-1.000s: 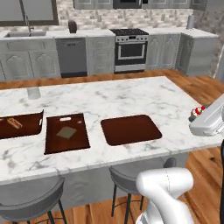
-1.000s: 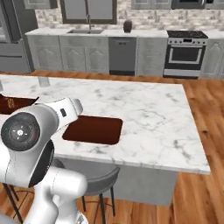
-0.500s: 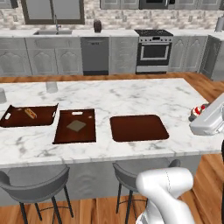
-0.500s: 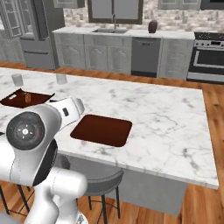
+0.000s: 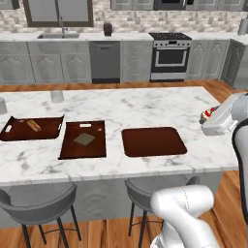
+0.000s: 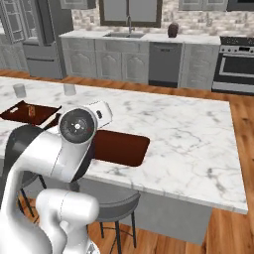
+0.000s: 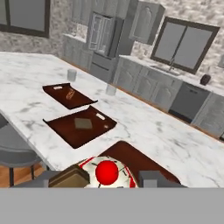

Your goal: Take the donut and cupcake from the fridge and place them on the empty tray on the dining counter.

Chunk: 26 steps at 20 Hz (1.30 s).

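marble dining counter [image 5: 145, 104] | tray [image 5: 153, 141] near front edge | cupcake [image 7: 107, 172] in end effector [image 7: 109, 178]

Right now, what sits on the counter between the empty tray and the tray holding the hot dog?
In the left base view, the brown board with a handle slot, carrying a small grey square, lies between the empty tray and the hot dog tray.

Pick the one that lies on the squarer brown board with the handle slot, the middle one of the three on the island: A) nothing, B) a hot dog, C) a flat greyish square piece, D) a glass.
C: a flat greyish square piece lies mid-board, below the handle slot.
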{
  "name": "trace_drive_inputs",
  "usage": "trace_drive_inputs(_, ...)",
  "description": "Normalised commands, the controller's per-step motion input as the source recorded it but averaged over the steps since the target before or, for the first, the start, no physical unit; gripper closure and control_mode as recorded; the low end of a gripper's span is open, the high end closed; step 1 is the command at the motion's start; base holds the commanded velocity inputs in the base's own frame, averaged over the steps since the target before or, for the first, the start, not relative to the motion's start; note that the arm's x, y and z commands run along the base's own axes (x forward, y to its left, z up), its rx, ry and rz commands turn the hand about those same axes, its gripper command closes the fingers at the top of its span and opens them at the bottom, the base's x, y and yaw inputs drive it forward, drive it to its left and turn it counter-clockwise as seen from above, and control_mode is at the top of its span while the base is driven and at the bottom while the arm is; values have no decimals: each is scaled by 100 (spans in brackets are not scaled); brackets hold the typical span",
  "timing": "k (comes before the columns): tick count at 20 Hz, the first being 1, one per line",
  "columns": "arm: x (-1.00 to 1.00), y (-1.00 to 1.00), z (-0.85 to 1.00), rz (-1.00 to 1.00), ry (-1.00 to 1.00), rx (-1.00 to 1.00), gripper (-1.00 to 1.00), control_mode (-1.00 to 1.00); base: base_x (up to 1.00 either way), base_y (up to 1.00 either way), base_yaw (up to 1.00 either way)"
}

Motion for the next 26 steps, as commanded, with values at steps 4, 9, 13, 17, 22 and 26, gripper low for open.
trace_drive_inputs(4, 60, -28, -30, 13, 2, 0, 100, -100, 0, 0, 0)
trace_drive_inputs(9, 38, -2, -23, 2, 11, 0, 100, -100, 0, 0, 0)
trace_drive_inputs(13, 28, 0, -21, -5, 14, 0, 100, -100, 0, 0, 0)
trace_drive_inputs(17, 25, 0, -27, -1, 12, 0, 100, -100, 0, 0, 0)
trace_drive_inputs(22, 17, 2, -39, 0, 2, 0, 100, -100, 0, 0, 0)
trace_drive_inputs(26, 6, 5, -31, -3, -12, -4, 100, -100, 0, 0, 0)
